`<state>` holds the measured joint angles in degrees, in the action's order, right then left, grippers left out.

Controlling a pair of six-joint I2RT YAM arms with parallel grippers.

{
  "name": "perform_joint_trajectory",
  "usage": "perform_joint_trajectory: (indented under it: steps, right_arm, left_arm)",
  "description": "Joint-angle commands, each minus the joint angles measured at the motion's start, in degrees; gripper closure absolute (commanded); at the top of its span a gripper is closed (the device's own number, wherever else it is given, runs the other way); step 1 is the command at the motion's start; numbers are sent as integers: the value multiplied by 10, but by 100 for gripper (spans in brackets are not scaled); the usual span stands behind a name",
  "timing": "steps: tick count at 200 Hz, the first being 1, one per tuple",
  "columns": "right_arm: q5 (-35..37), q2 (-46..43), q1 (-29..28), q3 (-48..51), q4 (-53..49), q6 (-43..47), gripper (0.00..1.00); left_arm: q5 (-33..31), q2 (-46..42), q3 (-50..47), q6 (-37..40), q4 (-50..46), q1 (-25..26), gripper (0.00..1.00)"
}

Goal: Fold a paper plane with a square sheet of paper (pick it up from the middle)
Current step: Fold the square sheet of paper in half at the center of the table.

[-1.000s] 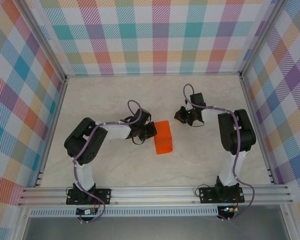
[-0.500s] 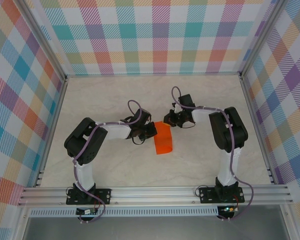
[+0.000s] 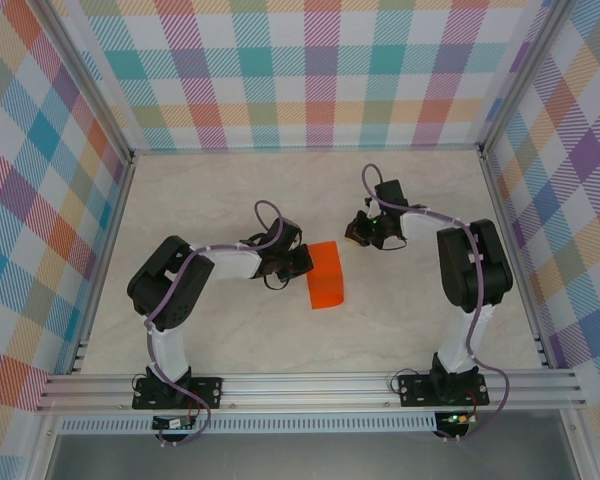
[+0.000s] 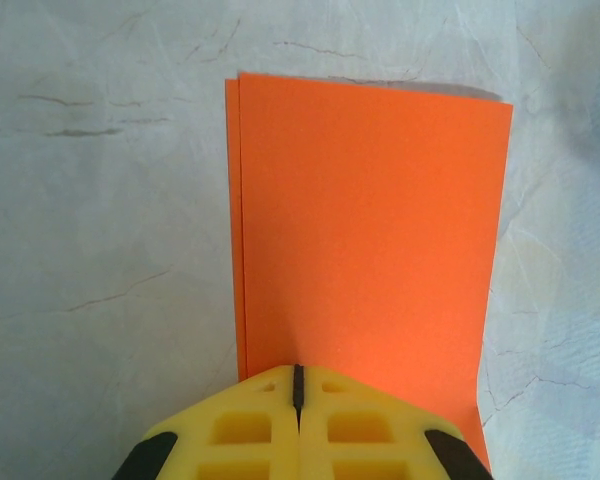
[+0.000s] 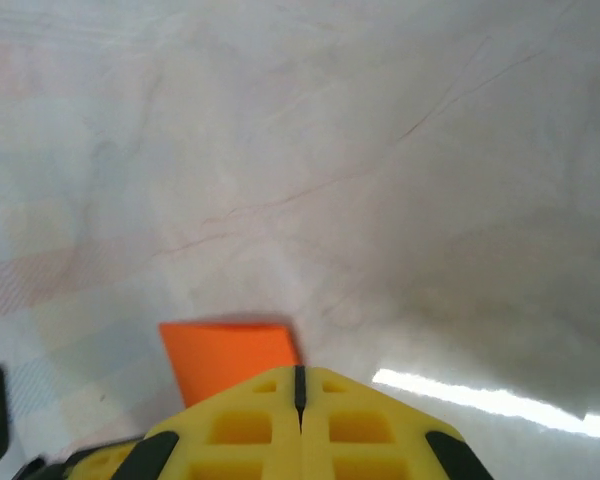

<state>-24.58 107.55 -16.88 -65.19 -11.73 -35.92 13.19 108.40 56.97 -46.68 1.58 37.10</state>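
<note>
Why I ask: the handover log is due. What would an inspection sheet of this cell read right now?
Surface: pale marbled table, no marks or spills seen.
Job's things: orange paper lies folded in half, not fully flat, its two layers slightly offset along one edge; no plane shape yet.
Clutter: nothing seen.
Grippers: left gripper shut, tip at the paper's edge nearest it, contact unclear; right gripper shut, off the paper, near its far corner.
Cables: purple cables loop along both arms, off the paper.
Surroundings: plaid walls on three sides, metal rail at the near edge.
</note>
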Motion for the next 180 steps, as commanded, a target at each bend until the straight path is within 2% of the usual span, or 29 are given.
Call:
perform_joint_trajectory:
  steps: [1, 28, 71, 180]
  right_arm:
    - [-86, -46, -18, 38, -15, 28, 100]
    - [-136, -56, -46, 79, -21, 30, 100]
    - [-151, -45, -67, 111, -29, 38, 100]
    - [-90, -76, -67, 183, -111, 67, 100]
  left_arm:
    - [-69, 53, -55, 12, -207, -1, 100]
    - [-72, 57, -51, 17, -207, -1, 100]
    - [-82, 58, -43, 24, -216, -1, 100]
    - [-90, 66, -37, 24, -220, -1, 100]
